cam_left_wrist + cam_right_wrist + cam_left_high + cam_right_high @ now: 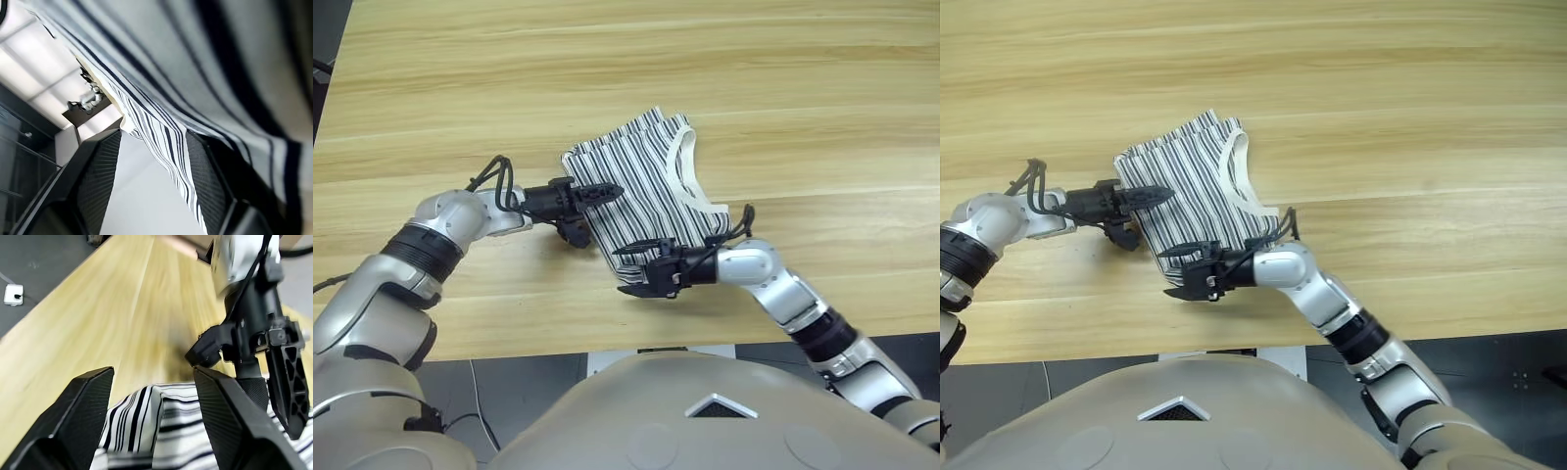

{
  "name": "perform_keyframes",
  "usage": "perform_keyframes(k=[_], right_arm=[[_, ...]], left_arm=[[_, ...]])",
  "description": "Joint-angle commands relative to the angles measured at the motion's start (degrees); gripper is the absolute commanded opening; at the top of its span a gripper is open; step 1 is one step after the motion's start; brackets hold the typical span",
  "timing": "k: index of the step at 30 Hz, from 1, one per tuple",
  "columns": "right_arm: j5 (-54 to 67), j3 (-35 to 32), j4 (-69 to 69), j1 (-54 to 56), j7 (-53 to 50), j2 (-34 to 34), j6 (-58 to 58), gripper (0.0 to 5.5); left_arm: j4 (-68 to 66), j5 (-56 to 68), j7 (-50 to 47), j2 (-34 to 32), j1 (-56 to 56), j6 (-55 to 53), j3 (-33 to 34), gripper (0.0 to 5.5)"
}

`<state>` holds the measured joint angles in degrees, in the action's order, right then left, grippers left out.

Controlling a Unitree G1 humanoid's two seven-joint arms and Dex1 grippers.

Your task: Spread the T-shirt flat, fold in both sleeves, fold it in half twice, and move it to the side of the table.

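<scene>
The striped T-shirt [641, 186] lies folded small near the front of the worktop [803, 98]; soft, light cloth (it will sag & unfold), so pinch all layers at an edge. Left gripper [154, 136] released, shirt edge betw. its fingers; right gripper [625, 271] released, astride the near corner; both close together, could collide.

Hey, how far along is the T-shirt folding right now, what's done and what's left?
Done, it seems: the T-shirt lies as a compact folded bundle, no sleeves sticking out. In hand: the left gripper straddles its left edge and the right gripper its near corner, both open. Left: gripping it and moving it to the side of the table; whether another fold remains, I cannot tell.
</scene>
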<state>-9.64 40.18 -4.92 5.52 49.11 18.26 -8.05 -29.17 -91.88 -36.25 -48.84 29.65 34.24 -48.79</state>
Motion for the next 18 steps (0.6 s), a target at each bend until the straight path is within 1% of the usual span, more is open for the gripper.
perform_keyframes(k=[1,3,5,6,8,10,11,13,14,15,16,17,18], right_arm=[[-1.5,0.3,5.44,0.85,-2.95,-2.46,-0.93,3.0],[0.16,-0.82,4.81,0.35,-2.52,-2.0,-1.14,3.0],[4.78,-3.34,1.3,-0.26,-0.13,-0.25,0.58,3.0],[7.89,-4.91,-0.98,-0.58,1.68,1.11,1.84,3.0],[16.76,-8.6,-6.53,-1.68,7.43,5.62,5.91,3.0],[27.28,-12.75,-11.02,-3.18,15.28,11.9,9.98,3.0],[31.83,-14.93,-12.21,-3.65,18.26,14.38,12.22,3.0],[38.69,-19.29,-12.34,-3.35,22.03,17.46,15.97,3.0],[40.2,-21.8,-10.62,-2.4,23.44,18.94,16.57,3.0],[38.92,-23.78,-7.58,-1.09,24.16,20.71,15.43,3.0],[34.38,-24.79,-2.68,0.75,24.05,22.94,12.25,3.0],[29.38,-25.17,1.57,2.22,23.7,25.03,8.39,3.0],[25.07,-25.37,4.92,3.5,22.91,26.57,4.71,3.18]], left_arm=[[-3.16,-7.52,-9.73,-1.79,-0.17,-4.54,-6.37,2.47],[-3.2,-9.62,-16.17,-2.77,0.45,-8.05,-7.88,2.47],[-3.08,-9.14,-21.37,-3.9,1.43,-10.68,-7.08,2.47],[-3.43,-7.02,-23.06,-4.3,2.0,-10.71,-5.52,2.47],[-3.37,5.63,-22.84,-5.28,3.4,-3.42,1.28,2.47],[-5.11,19.84,-15.58,-5.91,5.04,4.5,7.75,2.47],[-6.73,24.72,-12.22,-5.93,5.69,6.75,9.96,2.47],[-9.32,32.86,-5.73,-6.62,5.94,10.19,13.56,2.47],[-10.36,38.96,-0.05,-7.52,4.84,13.81,14.67,2.47],[-9.34,47.47,7.85,-9.13,2.21,18.09,14.49,2.47],[-4.82,58.21,17.55,-12.29,-2.57,20.31,12.53,2.47],[0.73,66.56,25.25,-15.8,-7.28,21.01,10.3,2.47],[6.43,73.16,31.68,-19.21,-11.6,20.14,8.46,2.66]])
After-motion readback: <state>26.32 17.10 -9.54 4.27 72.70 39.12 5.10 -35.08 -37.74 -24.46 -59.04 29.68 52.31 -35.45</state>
